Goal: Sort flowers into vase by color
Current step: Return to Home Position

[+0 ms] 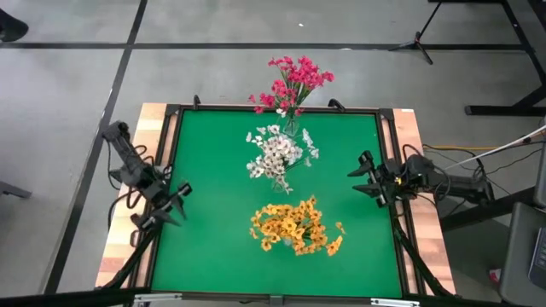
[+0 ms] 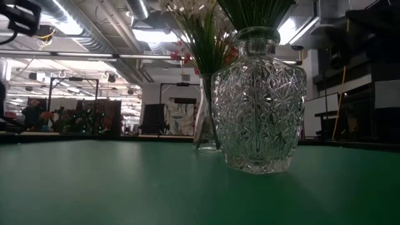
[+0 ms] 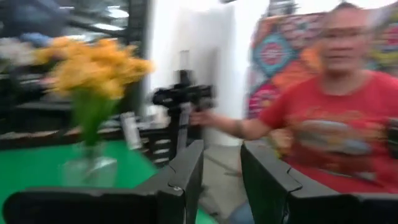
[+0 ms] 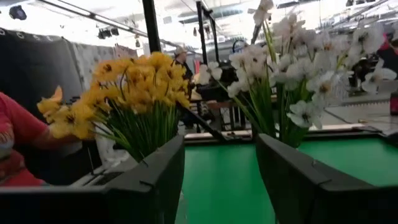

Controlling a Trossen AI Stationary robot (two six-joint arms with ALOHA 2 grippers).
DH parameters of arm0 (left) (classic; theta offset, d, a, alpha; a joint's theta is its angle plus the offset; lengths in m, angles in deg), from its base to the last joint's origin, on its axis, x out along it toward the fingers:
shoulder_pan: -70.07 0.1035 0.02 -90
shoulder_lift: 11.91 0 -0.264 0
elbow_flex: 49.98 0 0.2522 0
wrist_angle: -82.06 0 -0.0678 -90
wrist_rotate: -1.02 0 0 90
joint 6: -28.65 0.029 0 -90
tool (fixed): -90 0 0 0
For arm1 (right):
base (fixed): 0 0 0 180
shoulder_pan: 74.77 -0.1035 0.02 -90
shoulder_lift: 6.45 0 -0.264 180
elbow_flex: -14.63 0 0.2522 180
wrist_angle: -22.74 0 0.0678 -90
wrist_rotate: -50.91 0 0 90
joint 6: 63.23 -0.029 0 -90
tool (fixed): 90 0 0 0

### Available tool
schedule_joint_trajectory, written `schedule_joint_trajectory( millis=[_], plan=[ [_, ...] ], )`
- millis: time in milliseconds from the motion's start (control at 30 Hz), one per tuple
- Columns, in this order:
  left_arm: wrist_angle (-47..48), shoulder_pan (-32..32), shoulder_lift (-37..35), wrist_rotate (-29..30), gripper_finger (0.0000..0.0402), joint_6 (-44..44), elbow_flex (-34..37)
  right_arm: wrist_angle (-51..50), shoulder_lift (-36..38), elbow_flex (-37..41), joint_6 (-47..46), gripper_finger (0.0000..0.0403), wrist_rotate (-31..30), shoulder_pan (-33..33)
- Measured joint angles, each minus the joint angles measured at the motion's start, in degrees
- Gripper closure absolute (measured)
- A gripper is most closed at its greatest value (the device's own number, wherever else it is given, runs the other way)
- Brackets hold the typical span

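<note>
Three bunches of flowers are noted in a row down the middle of the green bench (image 1: pixel 213 162), sorted by colour, each upright in its own vase. Nearest the front edge, the yellow flowers (image 1: pixel 294 226) (image 3: pixel 93 65) (image 4: pixel 134 81) are held in a cut-glass vase (image 2: pixel 259 106), which fills the low view with green stems rising from its neck. Level with this bunch, at the bench's left border, the left end effector (image 1: pixel 171 206) (image 3: pixel 222 149) is held above the surface with fingers spread and nothing between them. Slightly farther back, at the right border, the right end effector (image 1: pixel 358 176) (image 4: pixel 219 143) is likewise spread and empty, well apart from every bunch. At mid-bench the white flowers (image 1: pixel 275 153) (image 4: pixel 298 68) are seen in a slimmer vase (image 2: pixel 205 125) directly behind the cut-glass one. At the far edge the pink flowers (image 1: pixel 294 81) are stood in a third vase, whose shape cannot be made out. Off the bench, a person (image 3: pixel 323 137) in a red shirt is recorded in the left wrist view.
</note>
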Motion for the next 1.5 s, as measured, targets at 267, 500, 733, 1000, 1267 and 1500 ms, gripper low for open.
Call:
schedule_joint_trajectory(
  millis=[267, 500, 733, 1000, 1267, 1500],
  plan=[
    [-0.7, 9.2, 0.0, -14.3, 0.0298, 4.5, 0.0, -4.5, 0.0, 0.1, 2.5, 0.0205, -0.9, 3.2],
    [5.7, 19.3, 0.0, -17.0, 0.0298, 2.6, 0.0, -7.3, 0.0, 0.1, 4.8, 0.0205, -1.6, 4.2],
    [9.1, 27.2, 0.0, -18.6, 0.0298, -0.1, 0.0, -8.4, 0.0, 0.1, 5.6, 0.0205, -2.3, 4.2],
    [8.5, 30.2, 0.0, -19.5, 0.0298, 3.1, 0.0, -9.2, -0.5, 0.1, 6.7, 0.0205, -2.5, 4.2],
    [7.2, 30.2, 0.0, -17.6, 0.0298, 0.0, 0.0, -9.9, -0.5, 0.1, 6.9, 0.0205, -7.9, 4.2],
    [7.3, 30.2, 0.0, -17.6, 0.0298, 0.1, 0.0, -10.0, -0.5, 0.1, 6.8, 0.0205, -9.1, 4.2]
  ],
)
